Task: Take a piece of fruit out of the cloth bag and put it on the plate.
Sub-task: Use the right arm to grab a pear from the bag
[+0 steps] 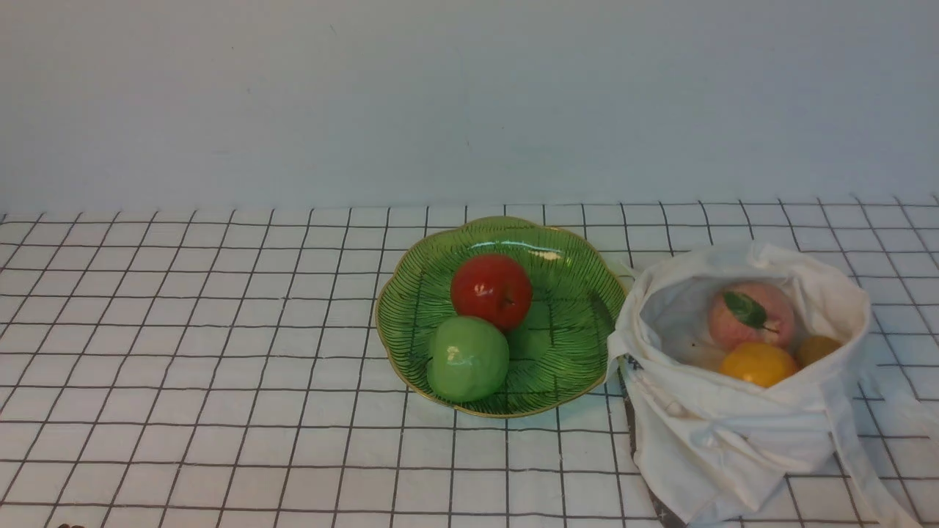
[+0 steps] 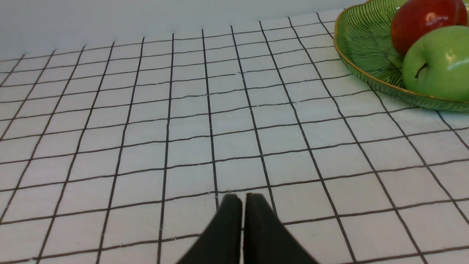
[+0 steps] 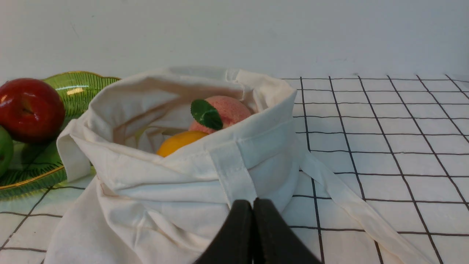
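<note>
Task not begun: the orange fruit (image 1: 759,363) sits in the cloth bag (image 1: 733,440) at three o'clock from the plate (image 1: 579,293); both arms' jaws pressed together, empty.

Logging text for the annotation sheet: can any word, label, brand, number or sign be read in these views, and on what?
None can be read. The cloth bag, the plate and the checked tablecloth show no legible writing.
A small dark mark at the bag's left fold in the front view is too small to tell whether it is print.
</note>
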